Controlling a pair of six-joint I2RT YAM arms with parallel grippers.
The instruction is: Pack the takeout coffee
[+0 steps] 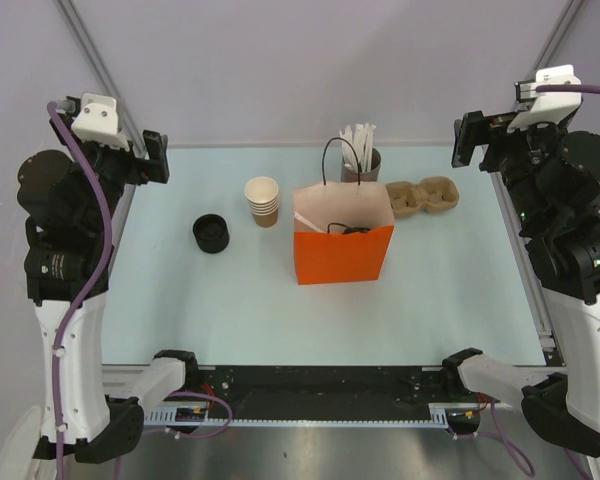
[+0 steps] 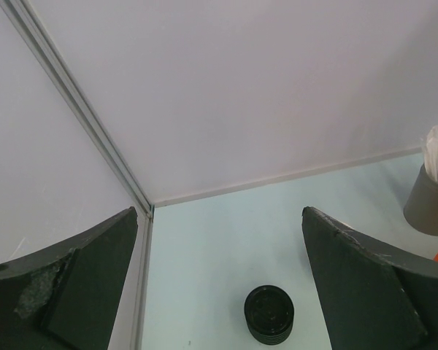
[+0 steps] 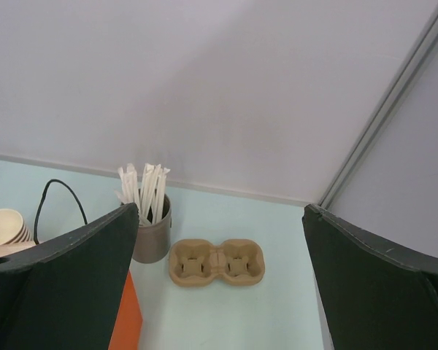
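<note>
An orange paper bag (image 1: 342,250) stands open in the middle of the table, with black handles. A dark round shape (image 1: 355,230) shows inside its open top; I cannot tell whether it is the lidded coffee cup. No lidded cup stands on the table. My left gripper (image 1: 155,157) is raised at the far left, open and empty; in the left wrist view (image 2: 219,219) its jaws stand wide apart. My right gripper (image 1: 470,140) is raised at the far right, open and empty; in the right wrist view (image 3: 223,211) its jaws are wide apart too.
A stack of black lids (image 1: 211,233) sits left of the bag and shows in the left wrist view (image 2: 269,313). A stack of lidless tan cups (image 1: 263,200) stands behind it. A grey holder of wrapped straws (image 1: 361,160) and a two-cup pulp carrier (image 1: 423,196) are at the back right.
</note>
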